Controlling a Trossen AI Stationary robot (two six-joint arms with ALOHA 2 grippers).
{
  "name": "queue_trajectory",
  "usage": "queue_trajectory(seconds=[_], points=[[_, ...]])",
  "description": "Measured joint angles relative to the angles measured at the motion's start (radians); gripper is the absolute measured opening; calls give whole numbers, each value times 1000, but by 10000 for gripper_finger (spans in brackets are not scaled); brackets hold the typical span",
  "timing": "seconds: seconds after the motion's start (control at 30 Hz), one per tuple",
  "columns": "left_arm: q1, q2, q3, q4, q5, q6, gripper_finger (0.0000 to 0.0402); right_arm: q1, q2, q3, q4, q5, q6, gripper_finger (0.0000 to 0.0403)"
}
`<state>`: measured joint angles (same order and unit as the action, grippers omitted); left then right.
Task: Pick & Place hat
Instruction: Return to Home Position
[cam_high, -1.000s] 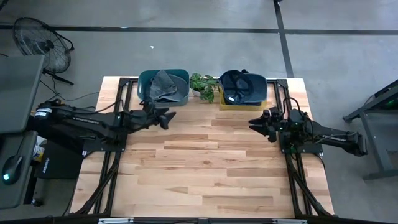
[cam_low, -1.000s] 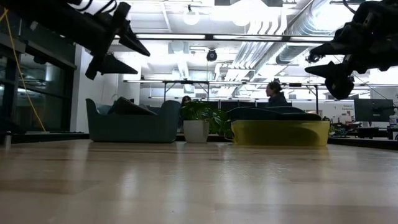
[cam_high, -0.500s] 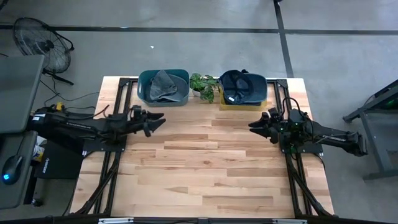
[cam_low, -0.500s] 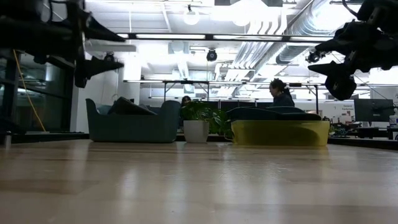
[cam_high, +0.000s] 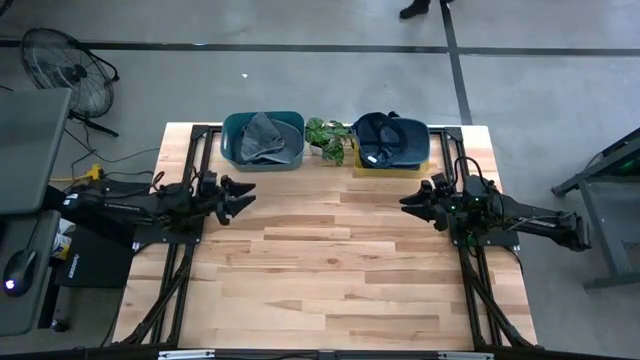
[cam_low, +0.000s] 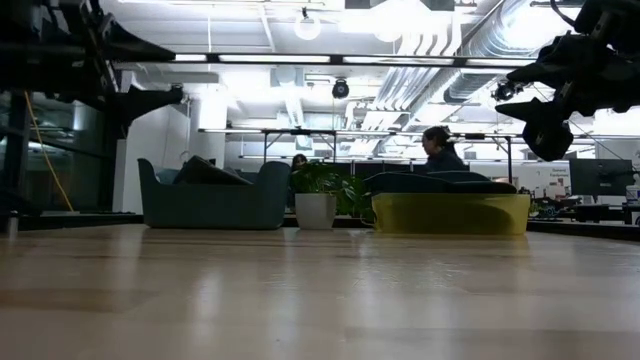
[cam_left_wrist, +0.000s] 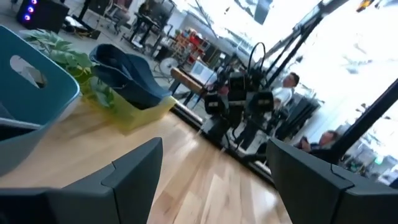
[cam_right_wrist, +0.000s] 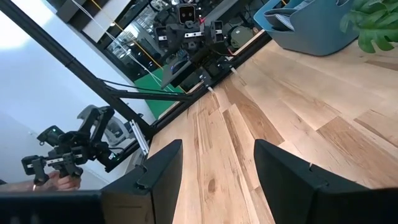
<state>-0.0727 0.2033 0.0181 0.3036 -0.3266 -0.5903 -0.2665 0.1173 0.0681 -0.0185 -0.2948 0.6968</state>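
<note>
A grey hat (cam_high: 262, 137) lies in the teal bin (cam_high: 232, 128) at the table's far edge; in the low view its peak (cam_low: 205, 170) shows above the bin's rim. A dark navy hat (cam_high: 388, 137) lies in the yellow bin (cam_high: 357, 162) to the right. My left gripper (cam_high: 243, 194) hangs open above the table's left side, in front of the teal bin, holding nothing. My right gripper (cam_high: 408, 199) hangs open above the right side, in front of the yellow bin, also holding nothing.
A small potted plant (cam_high: 328, 137) stands between the two bins at the far edge. The wooden tabletop (cam_high: 340, 270) stretches bare toward the near edge. Black frame rails (cam_high: 180, 260) run along both sides. A person (cam_low: 438, 152) shows in the room beyond.
My left gripper has drawn back from in front of the teal bin toward the table's left edge, staying open and holding nothing. The right arm has kept still. Both hats lie unmoved in their bins.
</note>
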Motion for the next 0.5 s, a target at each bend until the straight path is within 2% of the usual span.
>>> queue_trajectory(seconds=[0.23,0.5], points=[[0,-90,-2,-170,30,98,284,0,0,0,0,0,-1,193],[0,-110,-3,-184,29,130,284,0,0,0,0,0,-3,193]])
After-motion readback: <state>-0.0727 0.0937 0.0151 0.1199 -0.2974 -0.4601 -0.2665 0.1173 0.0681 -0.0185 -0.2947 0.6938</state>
